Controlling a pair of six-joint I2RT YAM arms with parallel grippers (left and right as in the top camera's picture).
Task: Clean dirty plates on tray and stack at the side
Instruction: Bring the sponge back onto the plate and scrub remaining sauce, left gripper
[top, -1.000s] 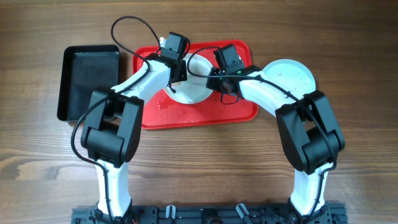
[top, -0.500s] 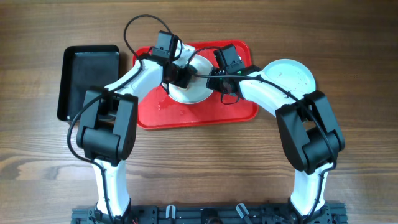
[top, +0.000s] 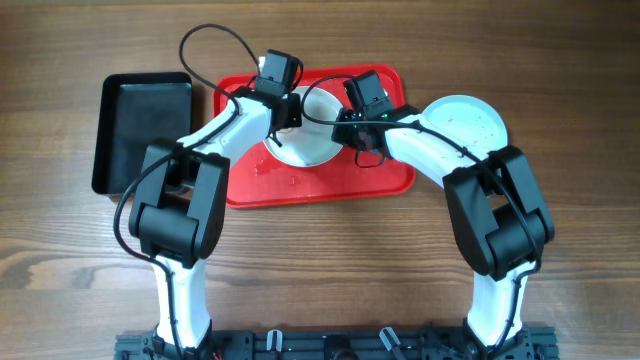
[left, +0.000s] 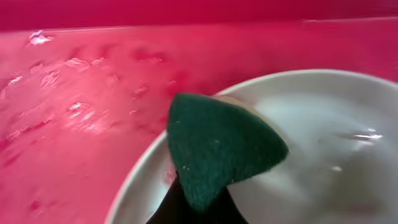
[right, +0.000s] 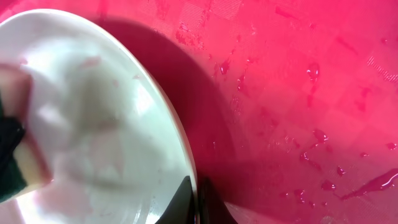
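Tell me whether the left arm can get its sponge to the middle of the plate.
Probably yes: the sponge in the left gripper sits at the plate rim; the middle is bare, and the right gripper pinches only the edge.

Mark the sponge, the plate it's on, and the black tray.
green sponge (left: 217, 146): left wrist view, middle of its green scouring face.
white plate (left: 329, 149): left wrist view, wet inner surface right of the sponge.
black tray (top: 145, 125): overhead view, bare floor of the tray.
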